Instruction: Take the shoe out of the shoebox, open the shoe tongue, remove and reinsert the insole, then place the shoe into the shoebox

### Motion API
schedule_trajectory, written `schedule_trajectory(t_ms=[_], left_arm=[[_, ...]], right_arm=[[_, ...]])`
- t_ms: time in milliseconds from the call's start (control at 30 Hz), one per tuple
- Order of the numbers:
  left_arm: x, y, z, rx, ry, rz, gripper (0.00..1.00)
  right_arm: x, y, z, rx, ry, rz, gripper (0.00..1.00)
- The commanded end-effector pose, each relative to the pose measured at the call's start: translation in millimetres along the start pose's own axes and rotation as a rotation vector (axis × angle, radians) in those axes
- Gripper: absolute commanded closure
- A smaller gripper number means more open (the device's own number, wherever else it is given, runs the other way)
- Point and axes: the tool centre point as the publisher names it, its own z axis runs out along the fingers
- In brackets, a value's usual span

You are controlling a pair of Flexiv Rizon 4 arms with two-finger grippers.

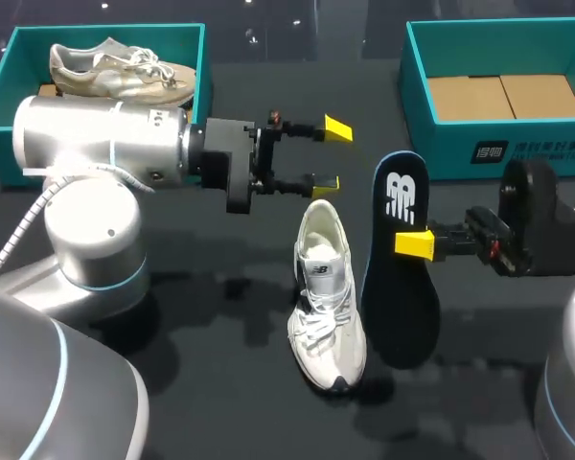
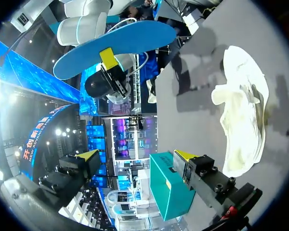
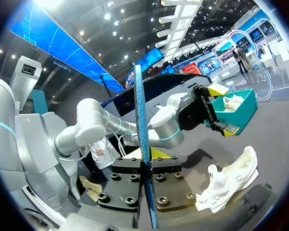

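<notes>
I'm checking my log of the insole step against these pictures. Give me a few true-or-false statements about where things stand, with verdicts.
1. The white shoe lies on the table, outside both shoeboxes. True.
2. The left gripper grips the white shoe. False: it is open and empty, apart from the shoe.
3. The right gripper is shut on the insole, held beside the white shoe. True.
4. The right shoebox holds a shoe. False: only its bare cardboard floor shows; a beige shoe lies in the left shoebox.
</notes>
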Motion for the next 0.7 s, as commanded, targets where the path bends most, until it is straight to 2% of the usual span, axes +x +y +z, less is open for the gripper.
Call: schedule_trajectory(t_ms=[33,267,367,433,700], left_arm=[[-0.5,-6,-4,-0.017,0.008,-0.001,0.00],[1.7,-5,-12,-0.015,0.029,-0.002,0.00],[1.2,-3,-14,-0.019,0.027,-0.007,0.00],[1.2,-3,-14,-0.019,0.027,-0.007,0.00],[1.2,-3,-14,-0.019,0.027,-0.007,0.00]], right_arm=[[-15.5,4.9,-10,-0.031,-0.002,0.052,1.00],[-62.2,23.4,-39,-0.052,0.025,0.225,1.00],[-80.5,32.3,-52,-0.099,0.025,0.310,1.00],[-88.3,36.6,-58,-0.103,-0.006,0.356,1.00],[-88.3,36.6,-58,-0.103,-0.006,0.356,1.00]])
